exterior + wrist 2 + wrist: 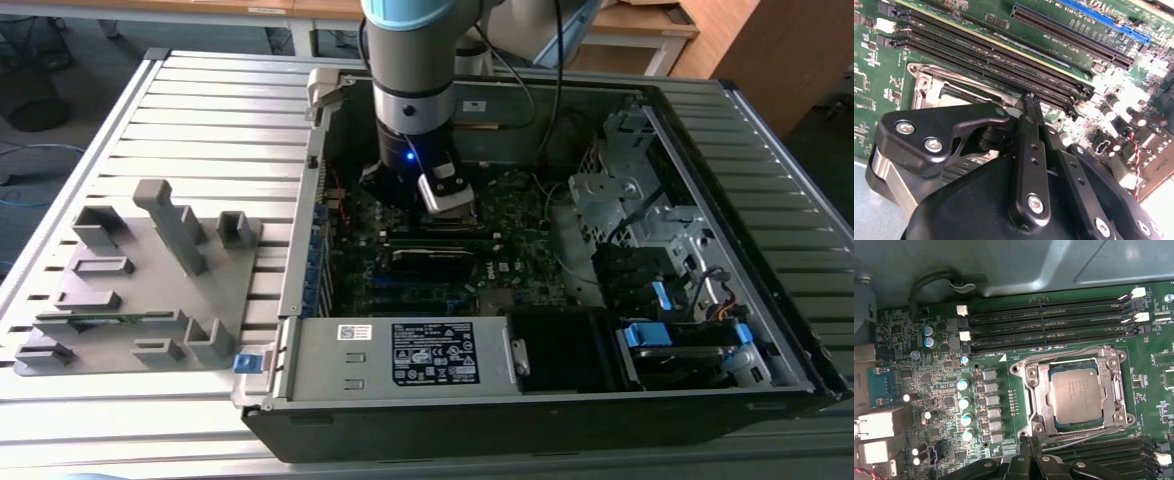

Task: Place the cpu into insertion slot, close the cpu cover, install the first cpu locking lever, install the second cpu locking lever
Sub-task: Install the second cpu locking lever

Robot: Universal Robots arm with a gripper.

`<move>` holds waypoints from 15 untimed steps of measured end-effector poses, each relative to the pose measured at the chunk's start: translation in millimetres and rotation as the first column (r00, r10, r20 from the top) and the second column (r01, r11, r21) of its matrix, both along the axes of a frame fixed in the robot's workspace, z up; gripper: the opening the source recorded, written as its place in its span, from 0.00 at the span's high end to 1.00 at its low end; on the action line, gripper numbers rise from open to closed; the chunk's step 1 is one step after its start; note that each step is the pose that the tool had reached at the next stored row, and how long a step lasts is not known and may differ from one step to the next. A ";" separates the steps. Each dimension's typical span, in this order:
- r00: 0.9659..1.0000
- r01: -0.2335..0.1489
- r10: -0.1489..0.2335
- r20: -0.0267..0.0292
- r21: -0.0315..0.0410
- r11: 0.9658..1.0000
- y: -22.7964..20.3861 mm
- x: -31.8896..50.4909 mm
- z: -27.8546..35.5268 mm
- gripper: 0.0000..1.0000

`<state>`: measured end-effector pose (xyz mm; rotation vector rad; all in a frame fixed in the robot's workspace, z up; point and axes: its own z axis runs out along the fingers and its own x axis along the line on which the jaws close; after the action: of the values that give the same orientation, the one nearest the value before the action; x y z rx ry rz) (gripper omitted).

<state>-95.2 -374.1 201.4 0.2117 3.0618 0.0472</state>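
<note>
We see the cpu (1074,394) already seated in the insertion slot (1040,416) on the motherboard (919,340), its dull silver top showing through the window of the cpu cover (1035,386), which lies flat over the socket in the first wrist view. So, as we judge it, the placing and the closing of the cover are done and the work stands at the locking levers: thin wire bars run along the socket's edges, but we cannot tell whether either is hooked down. The gripper (1030,100) hangs low inside the computer case (561,410), just beside the socket on the side toward the memory slots (1004,60); in the second wrist view its fingers (1026,135) lie pressed together with nothing between them, so we read it as clenched and empty, the tip pointing down at the socket's edge. A lever step, in our judgement, calls for pushing the bar sideways and down with that closed tip, without scraping the chip or the neighbouring slots.
</note>
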 end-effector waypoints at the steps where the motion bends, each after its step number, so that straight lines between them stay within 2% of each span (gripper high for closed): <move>1: 1.000 0.000 0.000 0.000 0.000 1.000 0.0 0.0 0.3 0.89; 7: 1.000 0.000 0.000 0.001 0.005 1.000 -2.1 0.0 0.6 0.89; 15: 1.000 0.000 0.000 0.001 0.010 1.000 -3.9 0.0 7.4 0.89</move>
<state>-95.1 -378.0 208.8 0.2122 3.0614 0.0627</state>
